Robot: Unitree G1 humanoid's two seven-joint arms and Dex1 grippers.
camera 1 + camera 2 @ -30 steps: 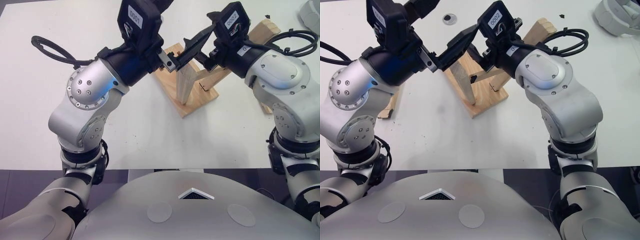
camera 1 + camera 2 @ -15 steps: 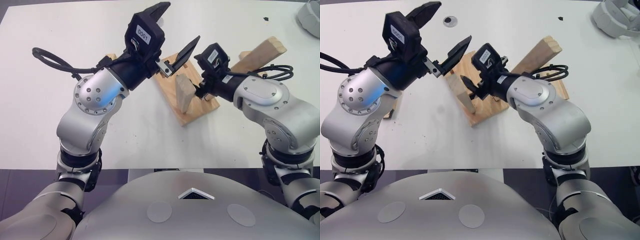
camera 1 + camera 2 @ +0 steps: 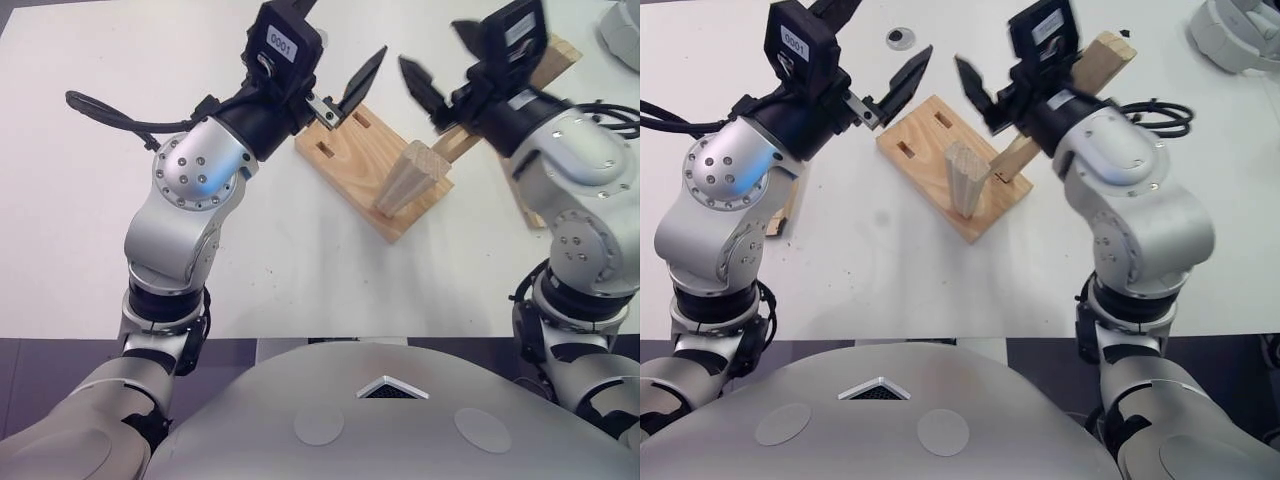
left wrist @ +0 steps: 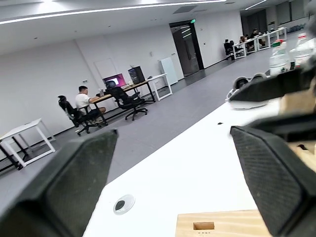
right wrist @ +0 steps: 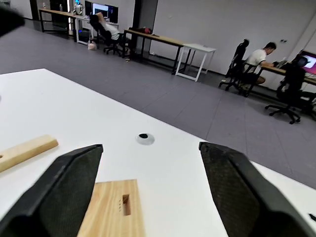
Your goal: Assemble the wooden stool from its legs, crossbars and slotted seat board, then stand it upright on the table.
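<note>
Wooden seat board bears two legs, one at 5 o'clock; left gripper and right gripper gape empty above.

A white label on the housing behind the left gripper is read as "0001". A second label, behind the right gripper, is blurred and cannot be read.

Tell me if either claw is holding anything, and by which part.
Nothing is held: the left claw and right claw both hang open above the seat board, clear of the standing legs.
</note>
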